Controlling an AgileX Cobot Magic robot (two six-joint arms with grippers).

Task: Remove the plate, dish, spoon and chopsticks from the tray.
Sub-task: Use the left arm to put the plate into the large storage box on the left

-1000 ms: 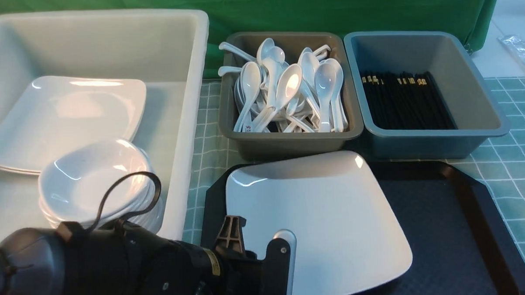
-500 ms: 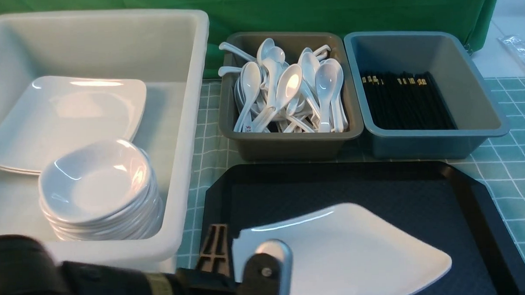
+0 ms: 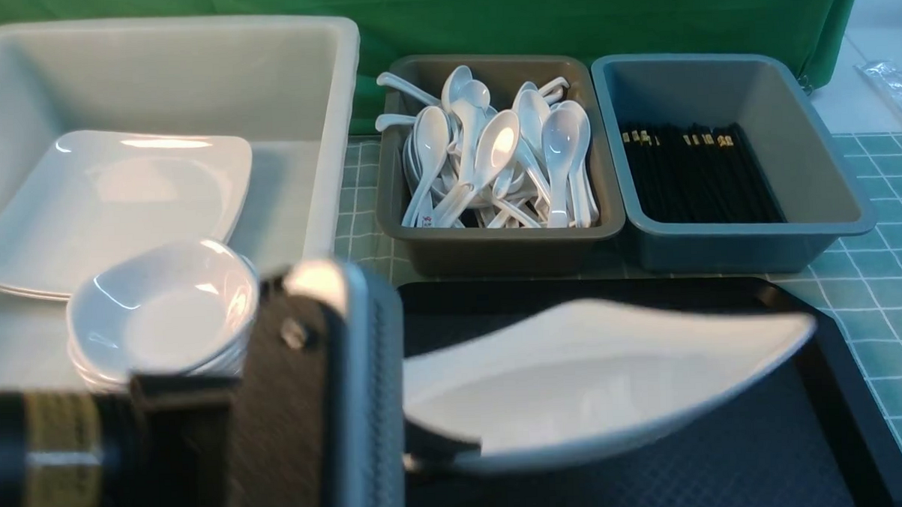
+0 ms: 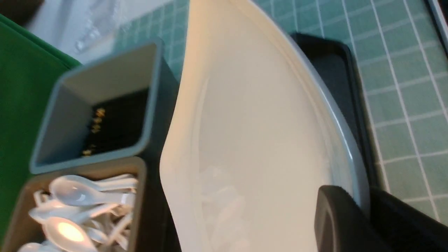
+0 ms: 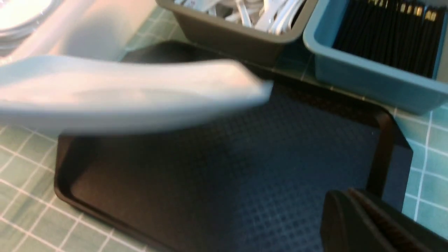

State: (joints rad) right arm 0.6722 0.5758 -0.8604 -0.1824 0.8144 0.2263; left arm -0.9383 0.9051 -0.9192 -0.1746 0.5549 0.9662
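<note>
One rim pinch: left tool (image 3: pixel 406 441) holds the glossy plate (image 3: pixel 598 383), stiff, probably slippery, wanting deeper bite; right tool (image 5: pixel 346 199) pressed together, empty

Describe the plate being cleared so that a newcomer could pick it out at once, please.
Start at the black tray near the robot. Above it, the left gripper holds a large white square plate, tilted. The other plates lie flat in the white tub.

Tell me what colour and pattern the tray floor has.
The tray is black, its floor diamond-textured; clearest in the right wrist view.
</note>
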